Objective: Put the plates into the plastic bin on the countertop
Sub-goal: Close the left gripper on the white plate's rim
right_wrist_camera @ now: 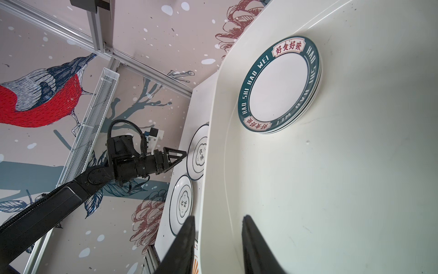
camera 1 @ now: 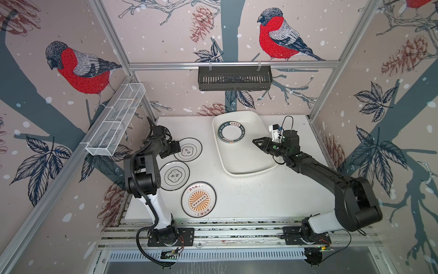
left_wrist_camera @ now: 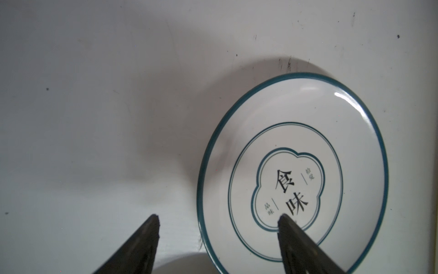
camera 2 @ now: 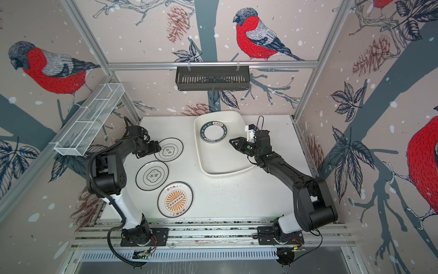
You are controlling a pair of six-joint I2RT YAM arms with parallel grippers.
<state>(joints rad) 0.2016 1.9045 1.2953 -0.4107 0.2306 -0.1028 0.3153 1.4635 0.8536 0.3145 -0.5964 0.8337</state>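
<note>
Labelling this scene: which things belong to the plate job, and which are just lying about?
Job: sunburst plate, near thin-rimmed plate, far thin-rimmed plate, green-rimmed stack, bin, countertop.
Lying about: black basket, wire rack.

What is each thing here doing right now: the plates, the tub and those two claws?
plastic bin: resting on the countertop, partly filled.
green-rimmed plates: stacked flat inside the bin.
farthest plate: flat on the countertop, outside the bin.
middle plate: flat on the countertop.
sunburst plate: flat on the countertop.
left gripper: open, straddling the farthest plate's edge.
right gripper: open, empty, over the bin.
</note>
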